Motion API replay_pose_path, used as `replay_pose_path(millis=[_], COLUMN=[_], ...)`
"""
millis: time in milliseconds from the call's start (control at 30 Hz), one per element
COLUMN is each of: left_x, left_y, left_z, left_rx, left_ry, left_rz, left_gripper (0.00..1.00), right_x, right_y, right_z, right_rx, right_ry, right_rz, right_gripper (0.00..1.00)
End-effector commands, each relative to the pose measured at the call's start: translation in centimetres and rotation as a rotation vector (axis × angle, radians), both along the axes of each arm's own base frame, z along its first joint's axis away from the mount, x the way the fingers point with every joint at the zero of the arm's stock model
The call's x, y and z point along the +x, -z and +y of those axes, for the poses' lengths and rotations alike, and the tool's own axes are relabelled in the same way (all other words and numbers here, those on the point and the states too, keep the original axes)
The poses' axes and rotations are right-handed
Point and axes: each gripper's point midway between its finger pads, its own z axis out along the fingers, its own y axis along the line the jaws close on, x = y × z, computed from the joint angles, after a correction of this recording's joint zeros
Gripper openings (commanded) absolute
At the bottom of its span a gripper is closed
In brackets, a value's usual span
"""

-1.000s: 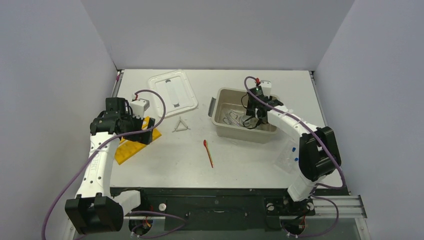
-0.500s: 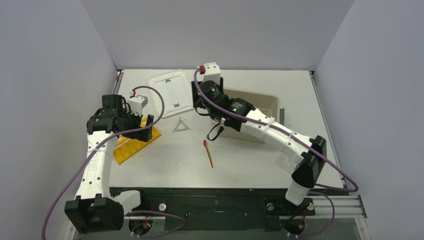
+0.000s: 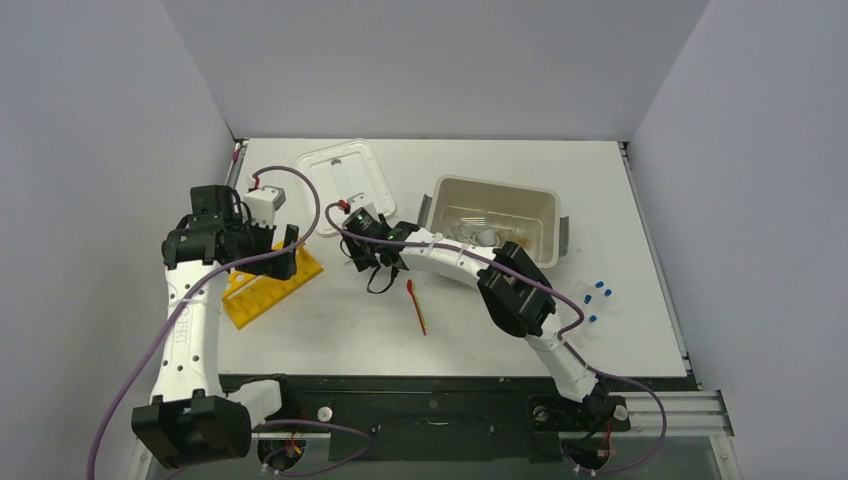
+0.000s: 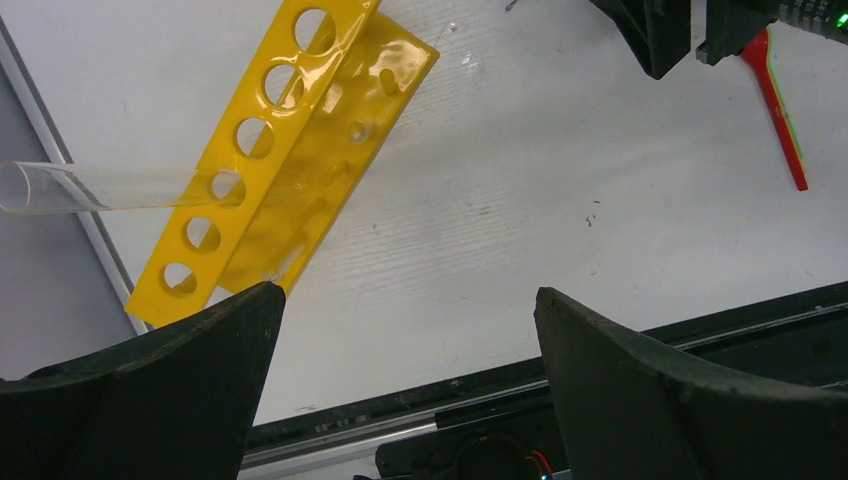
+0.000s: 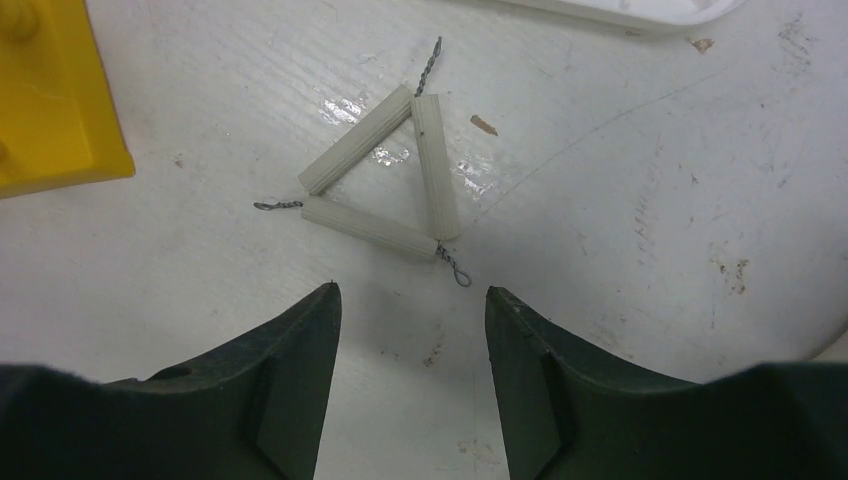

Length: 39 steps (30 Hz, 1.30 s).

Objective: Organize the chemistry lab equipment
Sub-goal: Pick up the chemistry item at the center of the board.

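Your right hand (image 5: 410,300) sits low over the surface (image 5: 640,200) w/ its jaws apart and nothing btwn them. Just ahead of the fingertips lies the triangle (image 5: 436,170), three pale rods strung on twisted wire, flat and untouched. A corner of the yellow rack (image 5: 50,100) shows at that view's L edge. The white lid (image 3: 345,185) lies just beyond the triangle. From above, the red spatula (image 3: 416,305) lies on the side of this hand nearer the arm bases, close but not touching.

Your left hand (image 4: 405,295) is wide open too and empty, hanging above the surface by the near end of the rack. The rack lies at a slant. A clear test tube (image 4: 90,188) passes through one of its holes, open end poking out toward the surface's L edge.

The beige tub (image 3: 497,184) stands at back R w/ glassware inside, too blurred to name. Blue caps (image 3: 598,290) lie scattered on the surface nr the tub's R front corner.
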Motion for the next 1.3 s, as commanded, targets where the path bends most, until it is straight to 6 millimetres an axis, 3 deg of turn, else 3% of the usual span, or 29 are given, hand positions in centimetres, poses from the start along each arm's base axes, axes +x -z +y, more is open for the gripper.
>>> replay_pose_path(millis=[0, 267, 700, 767, 867, 1000, 1267], left_x=[0.3, -0.1, -0.2, -0.3, -0.3, -0.4, -0.6], left_y=[-1.7, -1.4, -1.3, -1.3, -1.3, -1.1, -0.5], left_z=[0.3, 0.7, 1.1, 1.2, 1.2, 1.3, 1.3], left_rx=[-0.001, 0.001, -0.001, 0.002, 0.002, 0.003, 0.004], left_ry=[0.005, 0.003, -0.005, -0.005, -0.006, -0.01, -0.015], left_rz=[-0.045, -0.038, -0.034, -0.038, -0.037, -0.035, -0.026], left_gripper=[0.97, 0.97, 0.97, 0.97, 0.97, 0.97, 0.97], right_x=[2.9, 4.5, 3.5, 3.2, 2.9, 3.2, 3.0], right_y=[-4.9, -1.6, 2.4, 2.8, 2.5, -1.1, -15.0], right_z=[1.9, 2.3, 2.3, 2.3, 2.2, 1.7, -1.2], right_rx=[0.165, 0.176, 0.087, 0.079, 0.07, 0.078, 0.187], right_ry=[0.002, 0.036, 0.042, 0.041, 0.037, 0.038, 0.026], right_rz=[-0.064, -0.026, 0.024, 0.03, 0.029, -0.023, -0.196], right_gripper=[0.51, 0.47, 0.37, 0.3, 0.03, 0.0, 0.0])
